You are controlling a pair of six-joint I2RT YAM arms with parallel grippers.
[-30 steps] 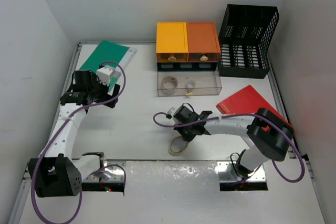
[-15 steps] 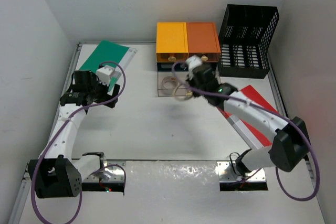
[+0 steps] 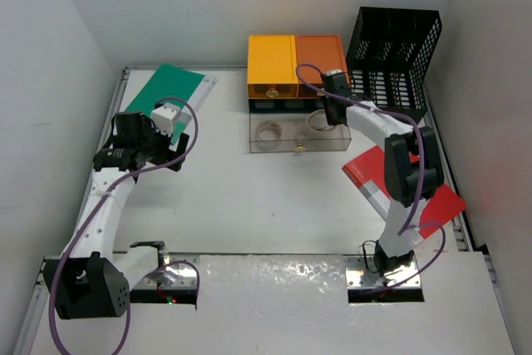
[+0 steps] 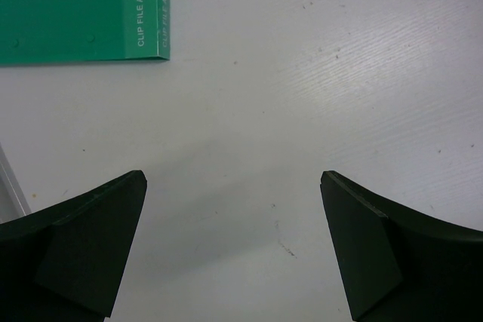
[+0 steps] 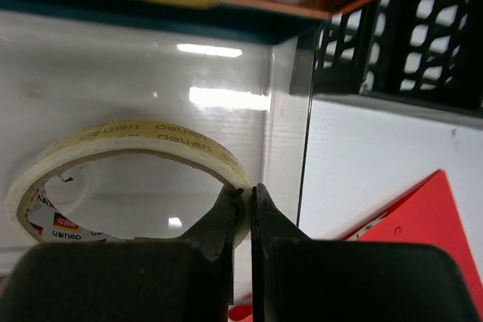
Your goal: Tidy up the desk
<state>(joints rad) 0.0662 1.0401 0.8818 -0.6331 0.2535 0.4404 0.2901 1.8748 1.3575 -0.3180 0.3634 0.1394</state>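
Observation:
The desk (image 3: 224,197) is a white tabletop. My right gripper (image 5: 247,190) is shut on the wall of a yellowish tape roll (image 5: 121,148), one finger inside the ring and one outside. In the top view that gripper (image 3: 326,116) holds the tape roll (image 3: 317,123) over the right part of a clear open drawer (image 3: 283,146). My left gripper (image 4: 234,179) hangs open above bare desk, with nothing between its fingers. In the top view the left gripper (image 3: 140,137) is at the left, just below a green folder (image 3: 170,89).
Another tape roll (image 3: 268,131) lies in the clear drawer. Yellow (image 3: 272,64) and orange (image 3: 322,64) drawer boxes stand behind it. A black mesh basket (image 3: 391,56) fills the back right corner. A red folder (image 3: 374,164) lies at the right under my right arm.
My right gripper closed on the tape roll at the desk's front middle and carried it back to the clear drawer. The left arm has not moved.

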